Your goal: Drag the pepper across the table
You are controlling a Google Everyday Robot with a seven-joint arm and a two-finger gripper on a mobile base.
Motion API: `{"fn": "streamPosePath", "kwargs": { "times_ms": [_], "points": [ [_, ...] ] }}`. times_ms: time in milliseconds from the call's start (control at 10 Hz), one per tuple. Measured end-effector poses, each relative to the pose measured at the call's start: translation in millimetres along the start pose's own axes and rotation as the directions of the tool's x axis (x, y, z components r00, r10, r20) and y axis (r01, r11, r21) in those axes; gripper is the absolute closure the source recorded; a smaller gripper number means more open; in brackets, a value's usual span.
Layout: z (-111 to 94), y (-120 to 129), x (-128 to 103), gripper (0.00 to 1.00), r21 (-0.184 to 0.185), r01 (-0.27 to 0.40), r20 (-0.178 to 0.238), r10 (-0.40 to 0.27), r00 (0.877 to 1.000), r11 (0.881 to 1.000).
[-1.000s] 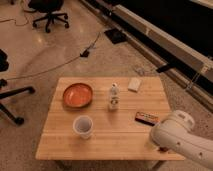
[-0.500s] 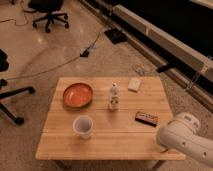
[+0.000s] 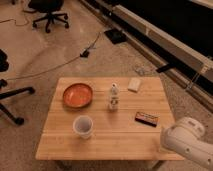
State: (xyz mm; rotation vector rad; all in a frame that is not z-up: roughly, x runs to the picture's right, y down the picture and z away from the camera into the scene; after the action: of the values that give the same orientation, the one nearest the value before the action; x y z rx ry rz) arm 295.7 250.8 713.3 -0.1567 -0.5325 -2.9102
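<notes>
**Bulky white robot arm [image 3: 185, 142] at the corner of the light wooden plank table [image 3: 65, 145]**

From where I stand, an orange round bowl [image 3: 77, 94] sits at 10 o'clock. A white bottle-shaped shaker [image 3: 114, 97] is near the middle, a white cup [image 3: 83, 126] at 7 and a dark flat rectangular bar [image 3: 146, 118] at 4. The arm hangs over the 5 o'clock corner; its gripper is out of sight, so I cannot tell its state. I cannot pick out the small red-orange pepper
</notes>
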Motion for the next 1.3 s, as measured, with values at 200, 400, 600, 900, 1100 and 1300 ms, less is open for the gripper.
{"fn": "streamPosePath", "kwargs": {
  "times_ms": [200, 400, 600, 900, 1100, 1300],
  "points": [
    [12, 0, -5, 0.31, 0.032, 0.039, 0.03, -0.04, 0.999, 0.999],
    [25, 4, -14, 0.31, 0.068, 0.066, 0.077, -0.072, 0.994, 0.995],
    [36, 7, -13, 0.31, 0.092, 0.088, 0.108, -0.098, 0.989, 0.992],
    [51, 10, -18, 0.31, 0.146, 0.089, 0.134, -0.109, 0.985, 0.985],
    [59, 9, -23, 0.31, 0.183, 0.072, 0.132, -0.097, 0.986, 0.981],
    [64, 10, -21, 0.31, 0.204, 0.061, 0.127, -0.088, 0.988, 0.977]
  ]
}}
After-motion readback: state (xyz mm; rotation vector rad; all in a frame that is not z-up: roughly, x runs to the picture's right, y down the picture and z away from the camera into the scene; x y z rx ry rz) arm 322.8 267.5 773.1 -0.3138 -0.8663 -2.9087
